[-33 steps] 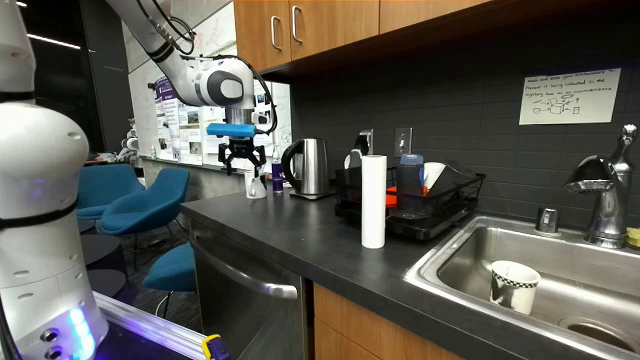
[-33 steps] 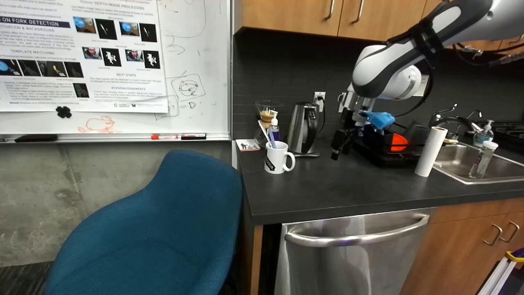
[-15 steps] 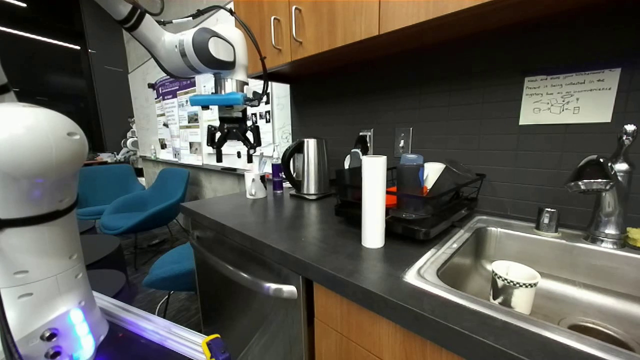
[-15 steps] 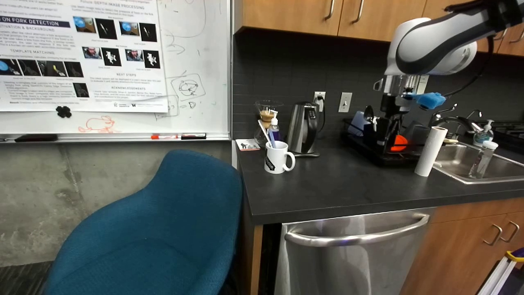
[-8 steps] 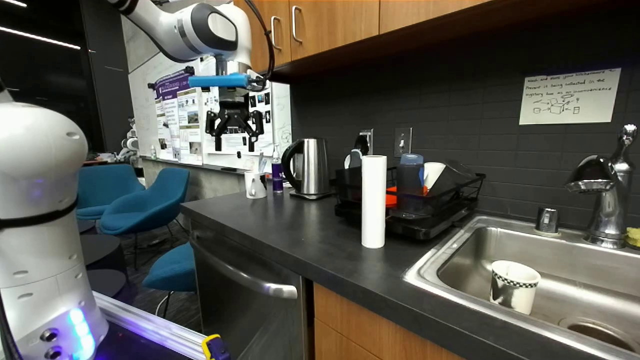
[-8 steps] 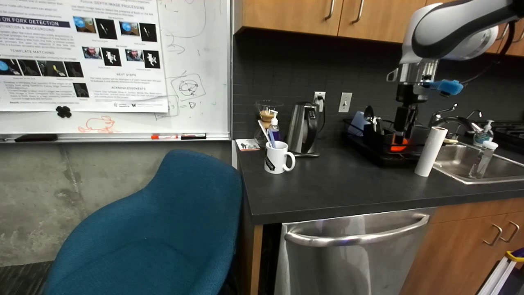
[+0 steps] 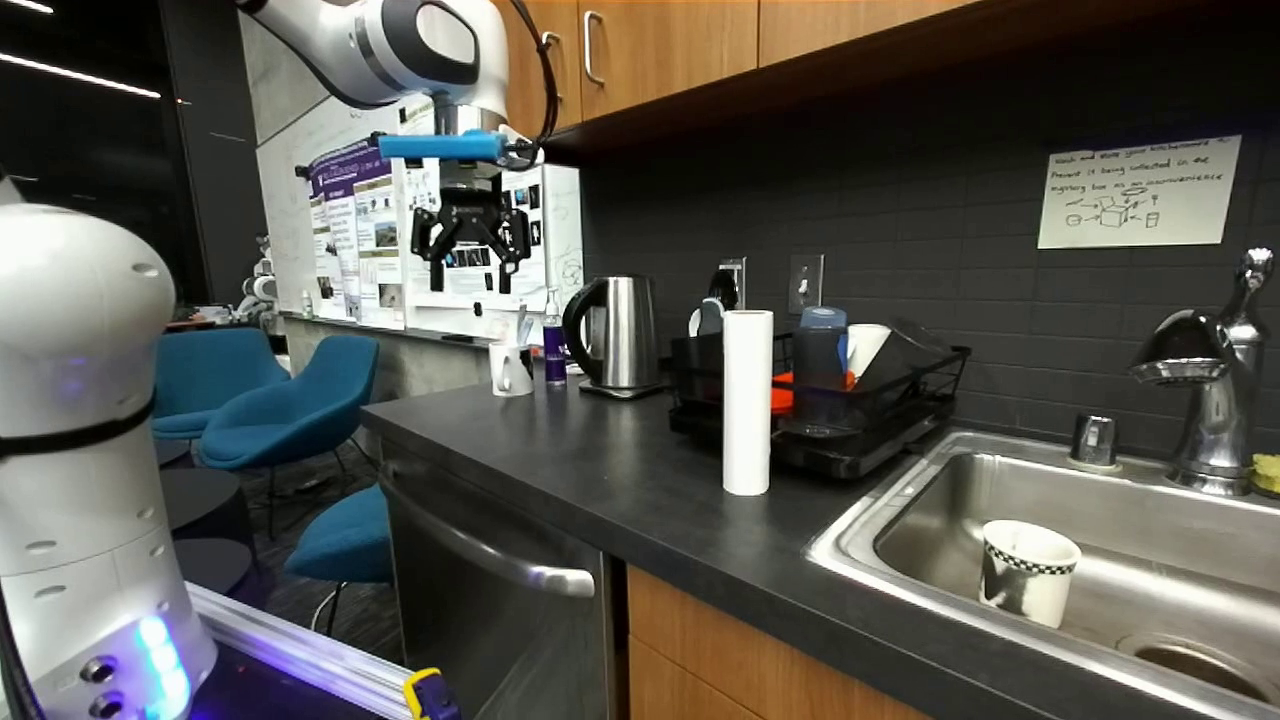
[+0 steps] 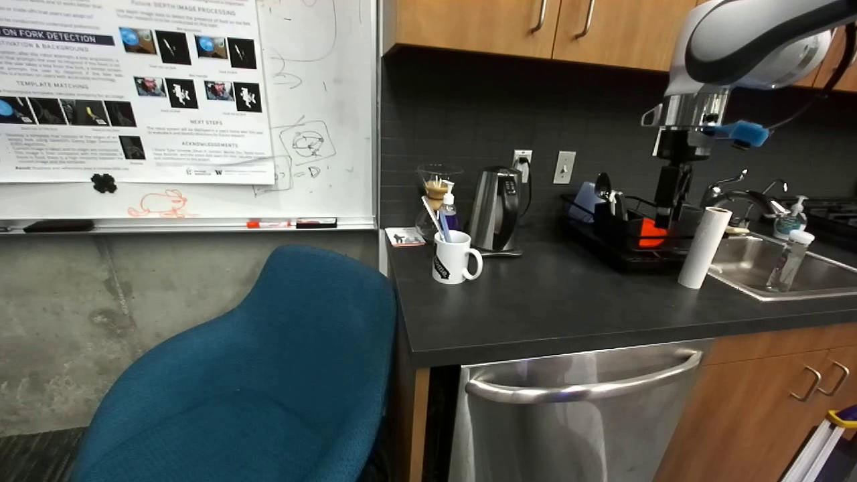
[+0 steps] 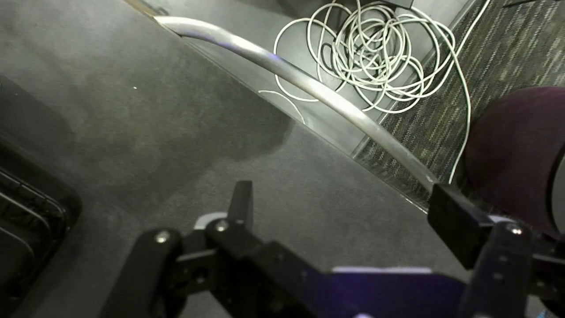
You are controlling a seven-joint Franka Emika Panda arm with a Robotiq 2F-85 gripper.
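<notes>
My gripper (image 7: 471,280) is black, points down and is open with nothing between its fingers. It hangs in the air above the dark counter (image 7: 600,470), touching nothing. In another exterior view the gripper (image 8: 668,214) shows side-on, in front of the black dish rack (image 8: 622,258) and an orange item (image 8: 651,233). In the wrist view the jaws (image 9: 343,201) are wide apart over bare counter (image 9: 309,185). A white mug with sticks in it (image 8: 452,260), a steel kettle (image 8: 496,211) and a white upright cylinder (image 7: 748,405) stand on the counter.
A steel sink (image 7: 850,545) holds a white checker-rimmed cup (image 7: 1030,570) and a clear bottle (image 8: 789,261). A faucet (image 7: 1205,380) rises behind it. Wooden cabinets (image 7: 660,50) hang above. The dishwasher handle (image 9: 287,68) juts past the counter edge. A blue chair (image 8: 248,375) stands beside the counter.
My gripper has risen, straightened from a tilt to nearly vertical, and drawn away from the kettle and mug. The last half second shows a small further rise. It stays open; the objects have not moved.
</notes>
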